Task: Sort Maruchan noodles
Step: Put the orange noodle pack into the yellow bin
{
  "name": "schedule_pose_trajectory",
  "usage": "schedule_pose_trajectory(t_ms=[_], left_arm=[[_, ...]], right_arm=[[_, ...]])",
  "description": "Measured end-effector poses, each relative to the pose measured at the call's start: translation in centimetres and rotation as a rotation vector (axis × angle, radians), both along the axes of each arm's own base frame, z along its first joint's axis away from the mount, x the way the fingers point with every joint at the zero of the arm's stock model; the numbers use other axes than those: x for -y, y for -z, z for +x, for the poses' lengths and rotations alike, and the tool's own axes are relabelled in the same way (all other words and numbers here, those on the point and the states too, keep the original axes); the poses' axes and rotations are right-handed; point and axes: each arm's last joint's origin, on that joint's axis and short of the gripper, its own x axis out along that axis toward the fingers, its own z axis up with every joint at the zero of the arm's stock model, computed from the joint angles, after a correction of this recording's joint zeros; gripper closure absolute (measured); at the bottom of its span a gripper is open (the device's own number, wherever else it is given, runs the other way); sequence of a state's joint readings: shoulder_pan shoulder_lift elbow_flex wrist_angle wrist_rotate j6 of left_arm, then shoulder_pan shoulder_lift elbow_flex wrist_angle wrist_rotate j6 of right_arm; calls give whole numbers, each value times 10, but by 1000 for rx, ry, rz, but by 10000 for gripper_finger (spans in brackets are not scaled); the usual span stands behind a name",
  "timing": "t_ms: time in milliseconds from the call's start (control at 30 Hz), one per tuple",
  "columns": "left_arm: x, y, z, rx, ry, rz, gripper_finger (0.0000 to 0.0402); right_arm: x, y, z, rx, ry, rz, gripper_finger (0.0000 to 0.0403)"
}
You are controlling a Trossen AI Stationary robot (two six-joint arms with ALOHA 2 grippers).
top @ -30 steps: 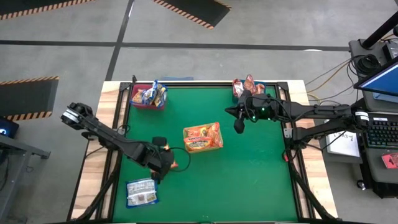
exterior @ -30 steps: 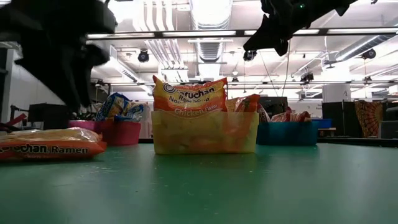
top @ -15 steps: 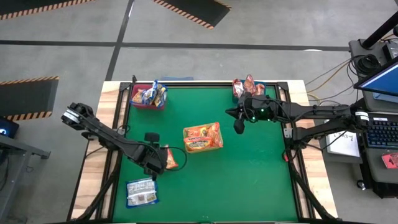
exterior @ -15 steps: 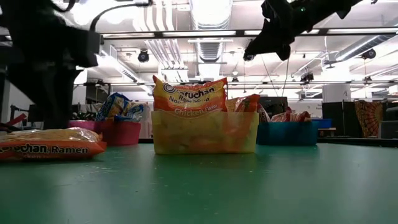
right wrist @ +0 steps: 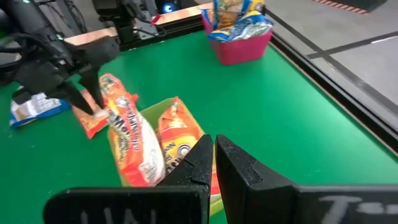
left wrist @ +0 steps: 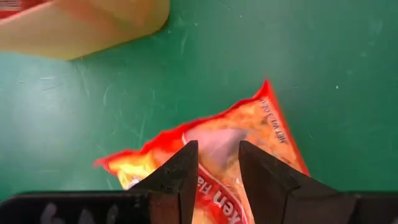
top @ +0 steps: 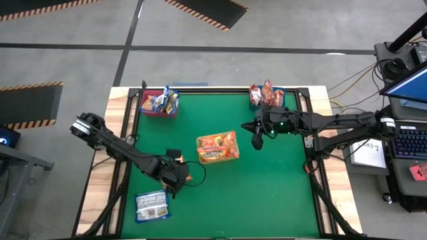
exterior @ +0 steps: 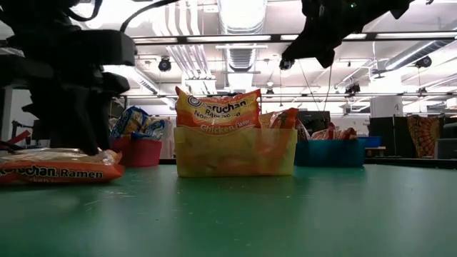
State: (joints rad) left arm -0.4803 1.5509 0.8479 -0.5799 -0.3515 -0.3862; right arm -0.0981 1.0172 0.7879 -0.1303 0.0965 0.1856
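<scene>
An orange noodle packet (top: 186, 175) lies flat on the green table (top: 267, 193), left of centre. My left gripper (left wrist: 217, 152) stands right over it, pointing steeply down and open, with a finger on each side of the packet's clear middle (left wrist: 217, 138). In the low view this gripper (exterior: 75, 139) reaches down to the packet's top (exterior: 50, 165). A blue-and-silver packet (top: 152, 205) lies flat near the front left corner. My right gripper (top: 256, 138) hangs shut and empty high above the table, right of the yellow bin (top: 217, 147). My left gripper comes at the orange packet from above, slanting down, its fingertips (left wrist: 189, 155) at the packet's top face near its middle. The packet lies flat on the table. I cannot tell whether the fingertips touch it.
The yellow bin (exterior: 235, 150) at the table's centre holds upright orange packets. A red bin (top: 159, 103) with blue packets stands at the far left, and a blue bin (top: 267, 95) with red packets at the far right. The table's near right part is bare green.
My left gripper has come down onto the orange packet, its opening unchanged. The packet has stayed where it was.
</scene>
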Motion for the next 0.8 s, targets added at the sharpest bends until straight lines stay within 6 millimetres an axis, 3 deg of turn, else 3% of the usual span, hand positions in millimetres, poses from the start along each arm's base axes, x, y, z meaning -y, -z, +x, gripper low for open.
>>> schedule_pose_trajectory(t_ms=[100,400,800], left_arm=[[3,1,3,-32,4,15,302],[12,-20,-5,-129,12,62,312],[17,-5,-24,-159,-59,89,346]], right_arm=[[-7,0,1,1,-26,4,394],[-27,0,1,6,-94,28,394],[-60,0,-1,10,-207,69,394]])
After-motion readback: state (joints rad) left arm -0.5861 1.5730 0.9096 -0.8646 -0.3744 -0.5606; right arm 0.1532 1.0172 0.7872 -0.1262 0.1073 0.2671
